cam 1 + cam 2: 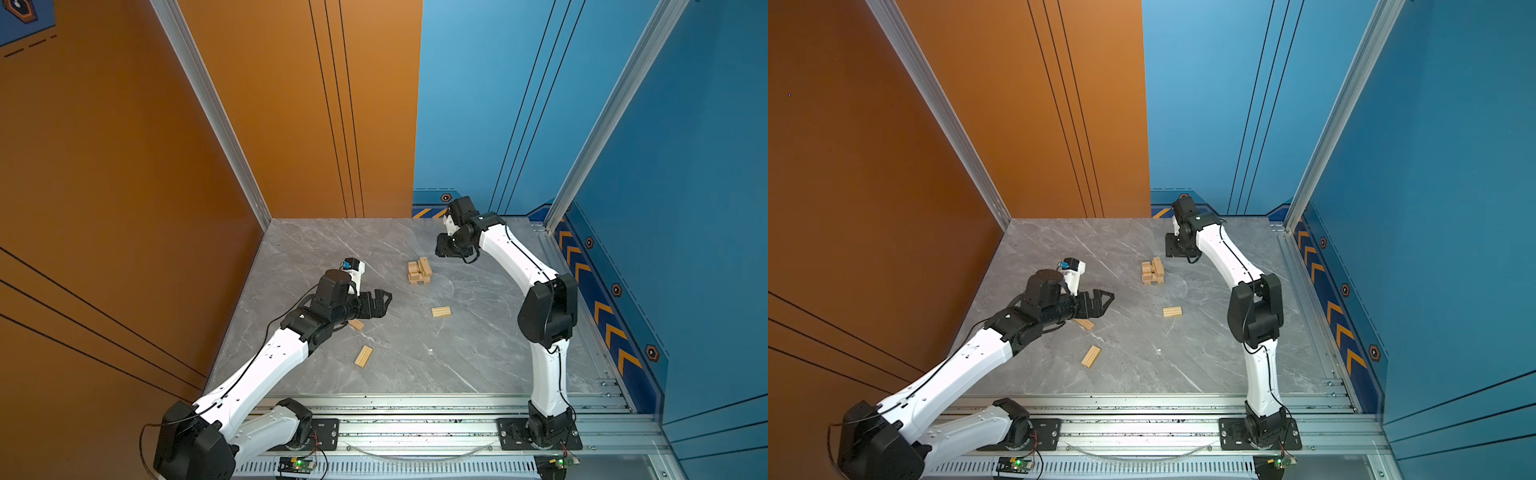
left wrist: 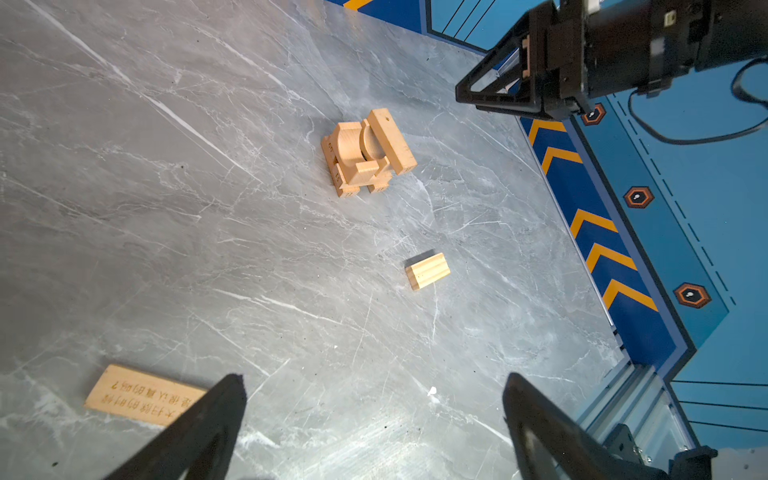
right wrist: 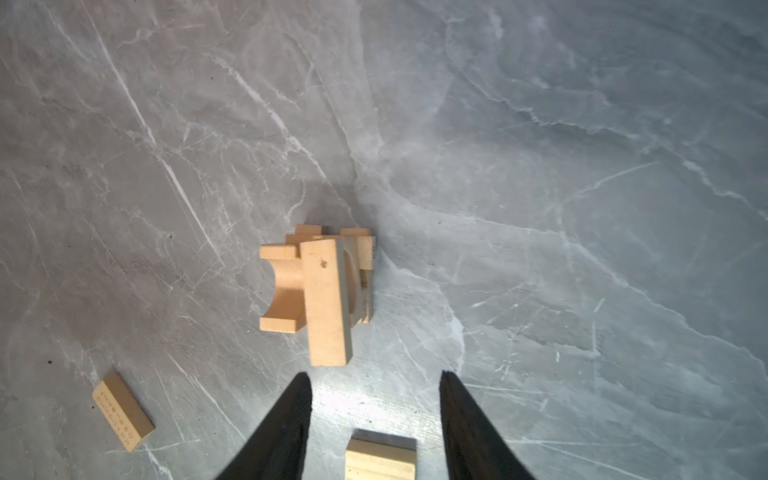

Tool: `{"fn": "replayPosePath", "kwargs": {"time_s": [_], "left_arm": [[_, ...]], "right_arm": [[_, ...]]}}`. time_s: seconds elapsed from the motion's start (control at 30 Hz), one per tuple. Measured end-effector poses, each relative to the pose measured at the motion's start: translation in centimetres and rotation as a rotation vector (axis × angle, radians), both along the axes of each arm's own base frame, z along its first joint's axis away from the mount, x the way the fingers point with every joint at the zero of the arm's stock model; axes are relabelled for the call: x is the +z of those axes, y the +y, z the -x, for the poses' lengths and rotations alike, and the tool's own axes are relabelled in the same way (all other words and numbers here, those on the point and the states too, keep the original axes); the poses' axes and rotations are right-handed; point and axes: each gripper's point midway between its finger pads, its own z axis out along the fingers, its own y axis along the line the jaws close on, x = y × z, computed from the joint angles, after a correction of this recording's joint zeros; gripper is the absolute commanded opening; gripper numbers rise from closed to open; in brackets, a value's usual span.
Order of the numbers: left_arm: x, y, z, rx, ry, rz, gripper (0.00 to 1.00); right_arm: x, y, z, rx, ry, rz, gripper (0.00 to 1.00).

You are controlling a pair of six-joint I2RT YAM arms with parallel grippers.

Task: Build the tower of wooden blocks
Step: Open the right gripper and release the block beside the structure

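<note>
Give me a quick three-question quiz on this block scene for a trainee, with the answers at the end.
1. True or false: the left jaws are gripping a block.
2. How many blocks lie loose on the table, apart from the tower?
3. Which piece sits topmost on the tower? A, a plain bar; B, a grooved slab; C, a ball.
Key: 1 false, they stand open and empty. 2 three. 3 A.

surface: grey marble tabletop (image 1: 478, 353) | walls: orange wall (image 1: 104, 166); blue wall (image 1: 465, 104) | front: aluminium rail (image 1: 415, 428)
</note>
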Motion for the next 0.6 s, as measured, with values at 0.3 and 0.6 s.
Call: {"fn": "replayPosePath", "kwargs": {"time_s": [0.3, 0.6], "left_arm": [[0.0, -1.1, 1.4, -0.037, 0.010, -0.008, 0.98], [-0.5, -1.4, 2.6, -0.043, 0.020, -0.049, 0.98]], "right_arm": [[-4.2, -1.4, 1.0, -0.043, 0.087, -0.029, 0.49], [-7.5, -0.1, 0.2, -0.043, 0.125, -0.082, 0.49]]}}
